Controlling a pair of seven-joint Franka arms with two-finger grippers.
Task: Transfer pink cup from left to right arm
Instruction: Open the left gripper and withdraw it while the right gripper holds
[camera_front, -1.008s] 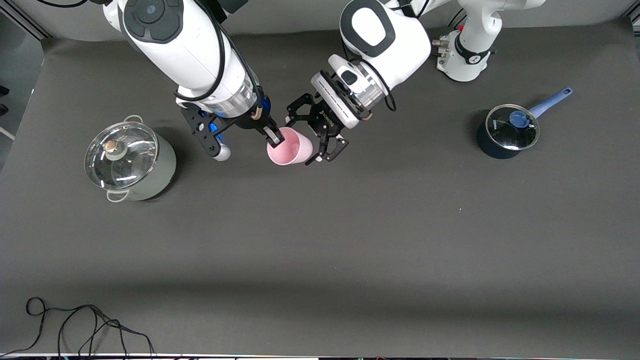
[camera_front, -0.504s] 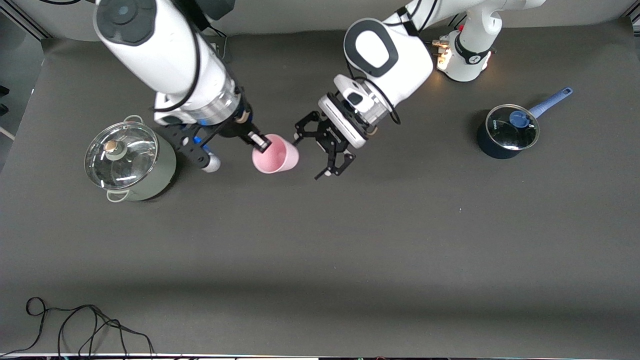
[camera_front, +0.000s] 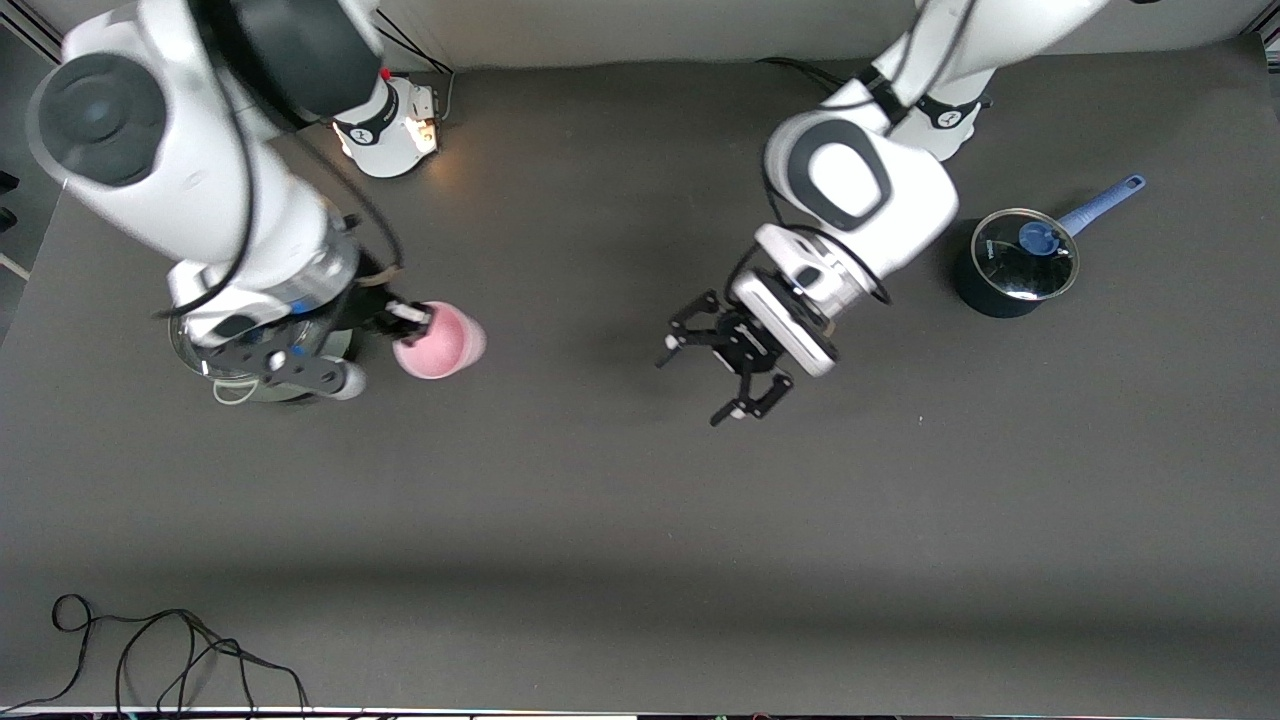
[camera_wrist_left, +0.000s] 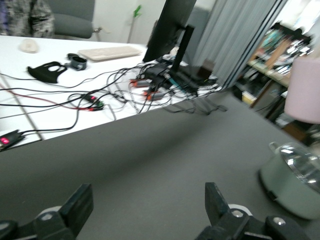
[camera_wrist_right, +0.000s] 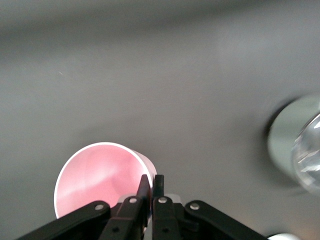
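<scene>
My right gripper (camera_front: 412, 318) is shut on the rim of the pink cup (camera_front: 440, 340) and holds it in the air beside the green pot, toward the right arm's end of the table. In the right wrist view its fingers (camera_wrist_right: 151, 181) pinch the cup's wall (camera_wrist_right: 95, 175), one inside and one outside. My left gripper (camera_front: 690, 390) is open and empty, over the bare middle of the mat, well apart from the cup. In the left wrist view its jaws (camera_wrist_left: 147, 200) stand wide apart with only mat between them, and the cup (camera_wrist_left: 304, 90) shows farther off.
A pale-green pot with a glass lid (camera_front: 232, 388) sits partly hidden under my right wrist; it also shows in the left wrist view (camera_wrist_left: 295, 185) and the right wrist view (camera_wrist_right: 305, 145). A dark-blue saucepan (camera_front: 1015, 265) stands at the left arm's end. A black cable (camera_front: 150, 650) lies at the near edge.
My left gripper drew back from the cup toward its own end. My right gripper carried the cup away toward the green pot.
</scene>
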